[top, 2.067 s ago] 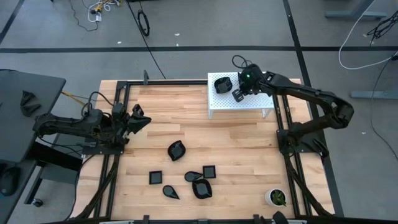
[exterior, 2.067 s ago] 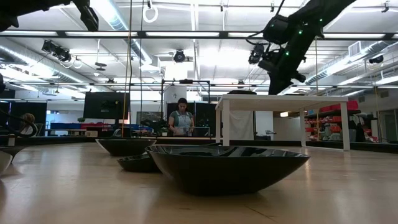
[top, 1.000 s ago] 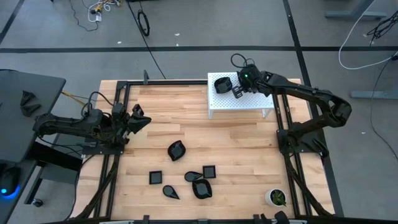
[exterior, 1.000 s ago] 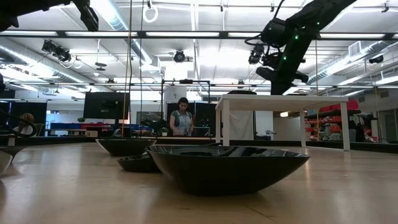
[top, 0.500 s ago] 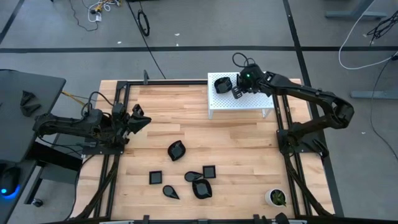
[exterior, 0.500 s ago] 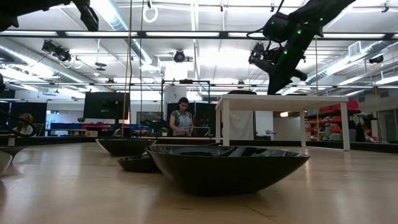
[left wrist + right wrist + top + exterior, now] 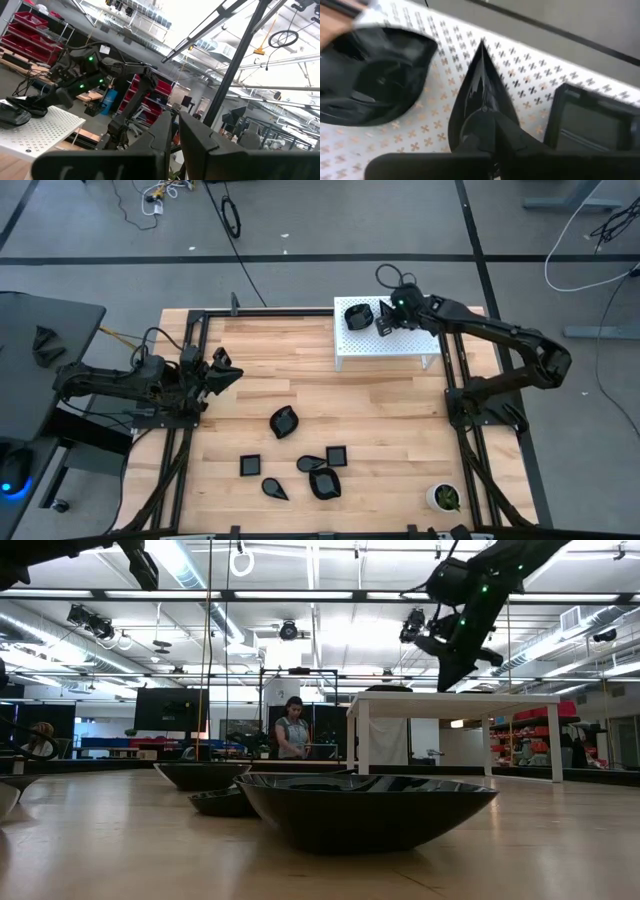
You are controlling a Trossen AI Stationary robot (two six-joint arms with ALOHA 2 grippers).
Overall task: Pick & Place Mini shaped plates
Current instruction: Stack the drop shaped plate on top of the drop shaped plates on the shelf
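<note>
Slightly shifted right hand point(image 7: 487, 131), teardrop plate point(image 7: 481, 85) pinched between its fingers.

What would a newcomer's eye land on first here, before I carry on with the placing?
Probably the right gripper, shut on a glossy black teardrop-shaped plate above the white perforated stand at the table's far side, where a rounded black dish already sits. Next, the cluster of small black plates on the light wooden table toward the near edge. The left gripper waits at the table's left side.
</note>
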